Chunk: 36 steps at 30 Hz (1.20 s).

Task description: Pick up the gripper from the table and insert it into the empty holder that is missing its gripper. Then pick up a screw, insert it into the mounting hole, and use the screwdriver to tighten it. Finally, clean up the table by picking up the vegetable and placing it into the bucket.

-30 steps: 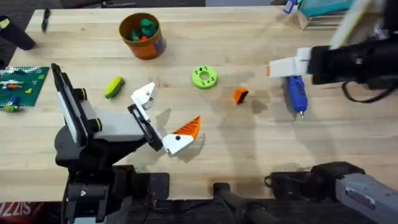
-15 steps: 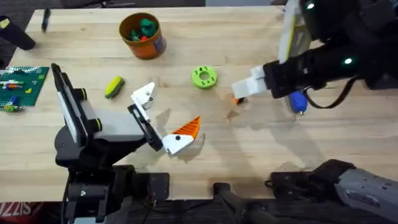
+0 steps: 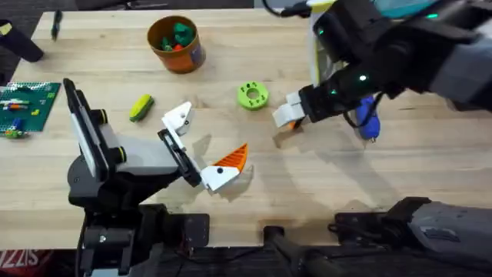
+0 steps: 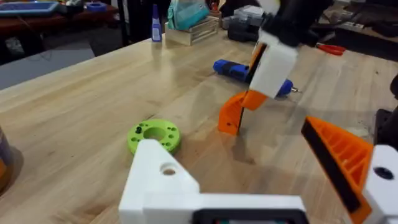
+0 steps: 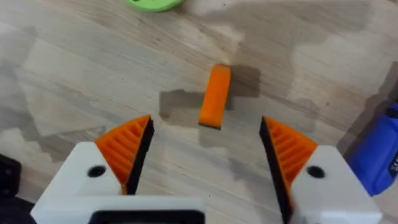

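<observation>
A small orange wedge with a black end lies on the wood between the orange pads of my right gripper [image 5: 205, 124], which hangs open just above it. My right gripper [image 3: 288, 115] is near the table's middle. In the left wrist view the wedge [image 4: 231, 114] sits under the right arm's white finger [image 4: 273, 62]. My left gripper [image 3: 201, 146] is open; its bare white holder [image 4: 161, 186] shows the mounting hole [image 4: 168, 169]. The blue screwdriver [image 3: 369, 117] lies under the right arm. The yellow-green vegetable [image 3: 141, 107] rests left of centre. The orange bucket [image 3: 175, 44] stands at the back.
A lime-green disc [image 3: 252, 95] with holes lies just behind and left of the wedge. A green brick plate [image 3: 27, 108] sits at the left edge. The bucket holds green and red toys. Boxes stand at the back right corner.
The right arm has swung left from beside the screwdriver and now hovers over the orange wedge. The left arm has not moved.
</observation>
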Each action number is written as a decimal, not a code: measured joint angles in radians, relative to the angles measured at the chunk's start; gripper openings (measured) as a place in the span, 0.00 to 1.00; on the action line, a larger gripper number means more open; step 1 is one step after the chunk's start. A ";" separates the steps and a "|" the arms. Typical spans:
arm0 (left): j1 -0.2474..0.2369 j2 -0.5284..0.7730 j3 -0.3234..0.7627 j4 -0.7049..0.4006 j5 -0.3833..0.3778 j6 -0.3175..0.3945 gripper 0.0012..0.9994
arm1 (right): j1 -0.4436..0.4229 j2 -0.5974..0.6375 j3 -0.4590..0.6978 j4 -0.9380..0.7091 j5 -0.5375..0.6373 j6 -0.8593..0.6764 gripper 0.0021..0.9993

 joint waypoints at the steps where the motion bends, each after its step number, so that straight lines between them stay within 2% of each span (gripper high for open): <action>1: 0.000 0.000 0.000 0.000 0.000 0.000 0.99 | 0.000 0.018 0.000 0.002 0.002 0.000 0.99; 6: 0.000 0.000 0.000 0.000 0.000 0.000 0.99 | 0.000 0.091 0.000 0.004 0.008 0.000 0.98; 8: 0.000 0.000 0.000 0.000 0.000 0.000 0.99 | 0.000 0.102 0.000 0.005 0.008 -0.001 0.90; 9: 0.000 0.000 0.000 0.000 0.000 0.000 0.99 | 0.000 0.103 0.000 0.005 0.009 0.000 0.78; 10: 0.000 0.000 0.000 0.000 0.000 0.000 0.99 | 0.000 0.102 0.000 0.006 0.009 0.000 0.35; 12: 0.000 0.000 0.000 0.000 0.000 0.000 0.99 | 0.000 0.102 0.000 0.007 0.010 0.000 0.07; 13: 0.000 0.000 0.000 0.000 0.000 0.000 0.99 | 0.000 0.102 0.001 0.010 0.011 0.005 0.02; 20: 0.000 0.000 0.000 0.000 0.000 0.000 0.99 | 0.000 0.102 0.010 -0.005 0.012 0.006 0.00; 27: 0.000 0.000 0.000 0.000 0.000 0.000 0.99 | 0.000 0.065 0.100 -0.068 0.012 0.006 0.00; 32: 0.000 0.000 0.000 0.000 0.000 0.000 0.99 | 0.000 0.035 0.114 -0.082 0.012 0.006 0.00; 33: 0.000 0.000 0.000 0.000 0.000 0.000 0.99 | 0.000 0.035 0.114 -0.090 0.012 0.008 0.03; 34: 0.000 0.000 0.000 0.000 0.000 0.000 0.99 | 0.000 0.035 0.114 -0.098 0.011 0.010 0.16; 36: 0.000 0.000 0.000 0.000 0.000 0.000 0.99 | 0.000 0.035 0.114 -0.107 0.011 0.014 0.28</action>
